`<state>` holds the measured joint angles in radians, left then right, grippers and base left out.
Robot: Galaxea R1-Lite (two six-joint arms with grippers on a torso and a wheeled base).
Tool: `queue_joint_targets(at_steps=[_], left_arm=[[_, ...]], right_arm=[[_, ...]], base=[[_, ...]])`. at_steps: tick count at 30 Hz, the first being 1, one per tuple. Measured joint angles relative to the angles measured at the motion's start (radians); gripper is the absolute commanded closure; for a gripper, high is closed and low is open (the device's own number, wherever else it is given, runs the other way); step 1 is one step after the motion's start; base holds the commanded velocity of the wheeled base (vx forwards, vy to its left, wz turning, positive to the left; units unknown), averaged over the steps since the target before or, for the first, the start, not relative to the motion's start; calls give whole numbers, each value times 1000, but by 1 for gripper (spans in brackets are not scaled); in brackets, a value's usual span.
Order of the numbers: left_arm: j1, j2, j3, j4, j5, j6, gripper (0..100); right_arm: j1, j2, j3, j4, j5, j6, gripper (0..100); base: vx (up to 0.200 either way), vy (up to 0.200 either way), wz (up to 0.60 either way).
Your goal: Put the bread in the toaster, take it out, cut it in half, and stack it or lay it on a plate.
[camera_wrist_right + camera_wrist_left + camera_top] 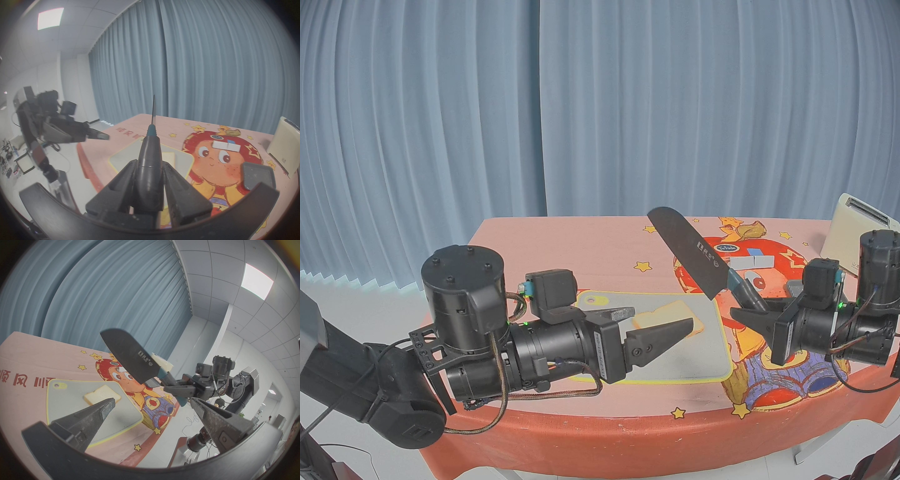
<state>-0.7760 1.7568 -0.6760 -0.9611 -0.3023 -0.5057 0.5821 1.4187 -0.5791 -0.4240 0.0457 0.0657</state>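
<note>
Over the table's left side, left gripper (661, 319) hovers, jaws wide apart, empty. Bread (675, 309) lies flat on cutting board (700, 359), near its fingertips. Right gripper (753, 309) clamps knife (690, 250) handle, blade raised, tilted. Toaster (859, 231) far right.

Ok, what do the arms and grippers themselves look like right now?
Both arms are matte black, with round bolt-capped joint housings and small green lights. The left gripper and right gripper have wedge-shaped tapered fingers, scuffed grey inside. A boxy camera block sits on each wrist. Braided cables loop along the left wrist.
</note>
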Motion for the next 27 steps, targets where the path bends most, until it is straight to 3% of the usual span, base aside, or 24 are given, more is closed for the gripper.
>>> queue_joint_targets(at_steps=[6,27], left_arm=[[-2,1,-19,-3,53,3,0],[-8,40,-15,-10,54,5,0]], right_arm=[[10,59,47,-8,-20,-17,100],[21,150,82,-7,-21,-21,100]], base=[[0,0,0],[0,0,0]])
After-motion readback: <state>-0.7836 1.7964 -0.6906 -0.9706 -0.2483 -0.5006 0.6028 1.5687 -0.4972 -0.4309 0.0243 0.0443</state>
